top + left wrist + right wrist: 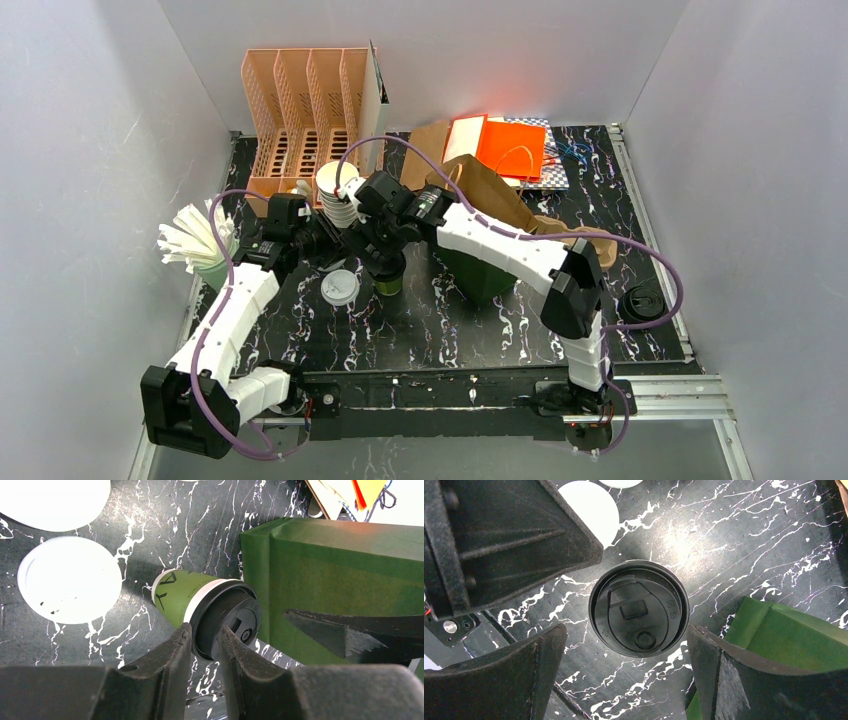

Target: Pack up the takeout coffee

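Observation:
The takeout coffee (182, 595) is a green paper cup with a black lid (639, 607), standing on the dark marbled table (389, 283). My left gripper (204, 632) is partly open beside and above the cup, not gripping the lid. In the top view it reaches in from the left (345, 250). My right gripper (626, 632) hangs open directly above the cup, its fingers well apart on either side of the lid and touching nothing (383, 255). A green paper bag (340, 575) stands just right of the cup (794, 640).
Loose white lids (70, 580) lie left of the cup. Behind are a stack of white cups (338, 195), a peach file organizer (305, 110), brown paper bags (490, 185) and an orange bag (510, 145). White straws in a holder (200, 245) stand at the left, and a black lid (643, 300) lies at the right.

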Robot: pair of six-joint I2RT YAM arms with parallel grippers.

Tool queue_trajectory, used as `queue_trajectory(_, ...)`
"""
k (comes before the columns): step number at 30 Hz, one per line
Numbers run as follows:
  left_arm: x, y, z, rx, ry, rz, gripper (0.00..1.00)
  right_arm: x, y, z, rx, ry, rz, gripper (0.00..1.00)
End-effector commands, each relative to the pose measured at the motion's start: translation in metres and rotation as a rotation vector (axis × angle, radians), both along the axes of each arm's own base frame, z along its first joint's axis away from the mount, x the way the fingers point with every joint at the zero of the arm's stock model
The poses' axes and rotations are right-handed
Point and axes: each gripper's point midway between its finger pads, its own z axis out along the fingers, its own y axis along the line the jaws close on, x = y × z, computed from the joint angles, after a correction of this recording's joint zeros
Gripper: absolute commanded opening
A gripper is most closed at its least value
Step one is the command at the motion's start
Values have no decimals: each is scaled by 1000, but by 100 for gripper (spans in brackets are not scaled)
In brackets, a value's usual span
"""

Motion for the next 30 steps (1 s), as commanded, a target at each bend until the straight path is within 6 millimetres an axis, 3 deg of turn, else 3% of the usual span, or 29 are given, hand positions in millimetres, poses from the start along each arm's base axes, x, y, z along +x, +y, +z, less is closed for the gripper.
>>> queue_trajectory(1,3,2,-3,9,-14,-4,29,4,8,6,14,-12,23,98)
queue_trajectory(26,-3,2,-25,23,57,-22,27,3,3,-24,-65,31,15,98)
queue_trajectory(30,-4,2,-26,21,58,-23,26,4,3,-24,-67,25,11,93)
